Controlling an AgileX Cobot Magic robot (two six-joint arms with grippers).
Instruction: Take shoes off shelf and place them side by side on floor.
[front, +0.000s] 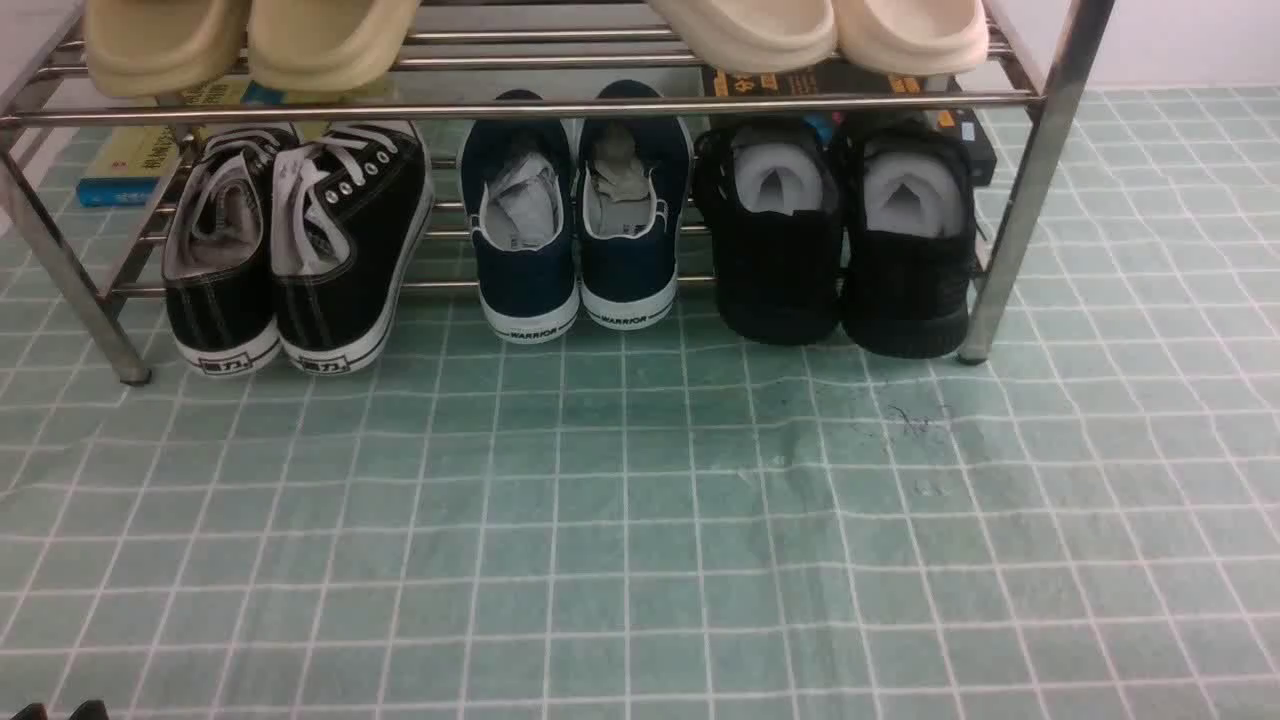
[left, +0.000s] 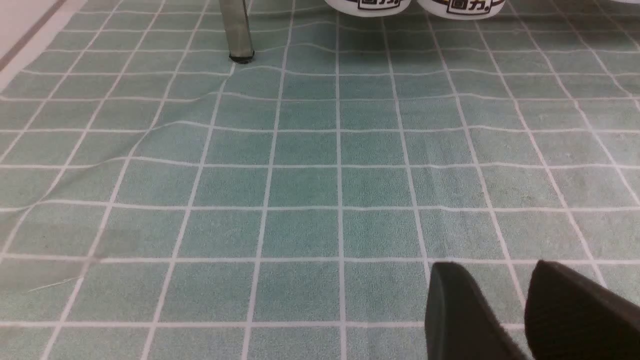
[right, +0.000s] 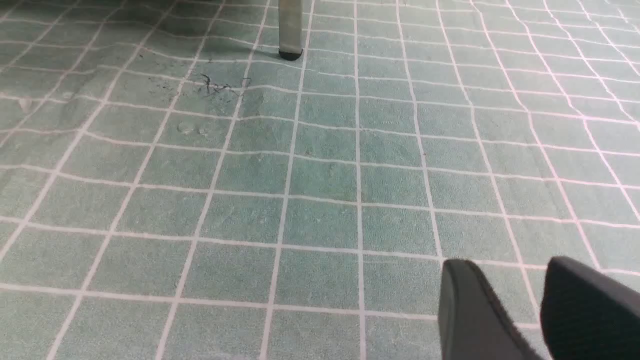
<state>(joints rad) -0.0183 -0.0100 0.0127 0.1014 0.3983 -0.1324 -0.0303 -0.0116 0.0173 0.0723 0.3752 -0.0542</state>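
All-black sneakers (front: 842, 250): lower tier of metal rack (front: 540, 108), R end, side by side, heels fwd, next to navy WARRIOR pr. (front: 578, 220). L gripper (left: 492, 265): jaws apart, nothing btwn. R gripper (right: 510, 261): same, above grid floor (right: 320, 220).

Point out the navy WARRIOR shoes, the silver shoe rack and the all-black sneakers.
Navy WARRIOR shoes (front: 629, 270): front view, heel of the right one.
Silver shoe rack (front: 1036, 190): front view, right front leg.
All-black sneakers (front: 778, 285): front view, heel of the left one.
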